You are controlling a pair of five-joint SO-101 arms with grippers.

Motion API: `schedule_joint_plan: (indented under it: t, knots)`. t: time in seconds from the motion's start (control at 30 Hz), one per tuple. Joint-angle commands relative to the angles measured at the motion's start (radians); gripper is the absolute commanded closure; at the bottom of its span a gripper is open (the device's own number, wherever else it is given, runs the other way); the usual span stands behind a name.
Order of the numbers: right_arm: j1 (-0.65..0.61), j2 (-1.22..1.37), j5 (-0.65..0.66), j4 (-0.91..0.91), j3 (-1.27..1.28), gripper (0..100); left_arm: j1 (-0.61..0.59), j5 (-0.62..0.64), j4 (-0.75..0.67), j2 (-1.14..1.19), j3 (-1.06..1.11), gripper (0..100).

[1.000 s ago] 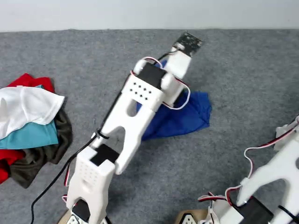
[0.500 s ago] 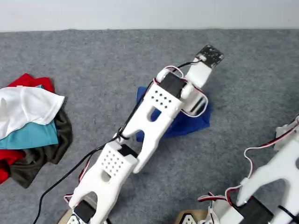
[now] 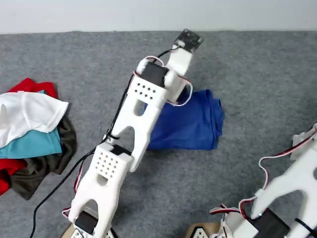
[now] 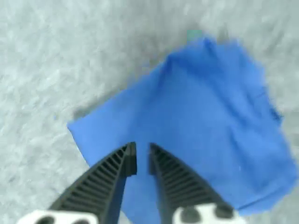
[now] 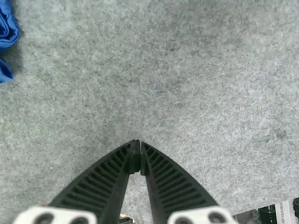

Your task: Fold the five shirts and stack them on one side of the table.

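Blue shirt (image 3: 193, 126): roughly folded, one edge rumpled, lying mid-table on the grey felt (image 3: 257, 74).
Left pincer (image 4: 142, 161): mine, above the shirt, fingers a slit apart, grasping nothing.
Right pincer (image 5: 140, 158): tips clenched together over bare felt, with the shirt's edge off to one side.
High view: unfolded pile (image 3: 29, 134) of white, teal, red and dark cloth at the table's left edge, open felt between it and the shirt.

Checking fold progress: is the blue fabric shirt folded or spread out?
Folded: the blue fabric shirt lies as a compact rectangle, no sleeves spread out.
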Motion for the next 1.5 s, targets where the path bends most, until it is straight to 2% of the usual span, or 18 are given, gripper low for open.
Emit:
schedule_joint_plan:
  t: [0.0, 0.23, 0.37, 0.53, 0.7, 0.93, 1.03, 1.27, 1.47]
  knots:
    - [-0.008, -0.044, 0.009, -0.008, -0.012, 98.7, 0.031, -0.054, 0.026, -0.075, 0.107, 99]
    - [-0.008, -0.044, 0.009, -0.010, -0.012, 98.7, 0.222, -0.106, 0.026, -0.066, 0.274, 99]
    - [-0.008, -0.044, 0.009, -0.012, -0.012, 98.7, 0.287, -0.109, 0.011, -0.046, 0.311, 99]
    - [-0.008, -0.044, 0.009, -0.013, -0.012, 98.7, 0.258, -0.104, 0.023, -0.044, 0.214, 99]
    - [-0.008, -0.044, 0.009, -0.013, -0.012, 98.7, 0.195, -0.103, 0.026, -0.192, 0.216, 99]
    - [-0.008, -0.044, 0.009, -0.013, -0.012, 98.7, 0.161, -0.109, 0.026, -0.485, 0.636, 99]
    - [-0.010, -0.044, 0.009, -0.013, -0.012, 98.7, 0.120, -0.110, -0.023, -0.546, 0.802, 99]
    - [-0.013, -0.042, 0.009, -0.013, -0.008, 98.7, 0.032, -0.110, -0.236, -0.489, 1.069, 99]
    - [-0.013, -0.044, 0.009, -0.013, -0.009, 98.7, 0.032, -0.106, -0.224, -0.384, 1.059, 99]
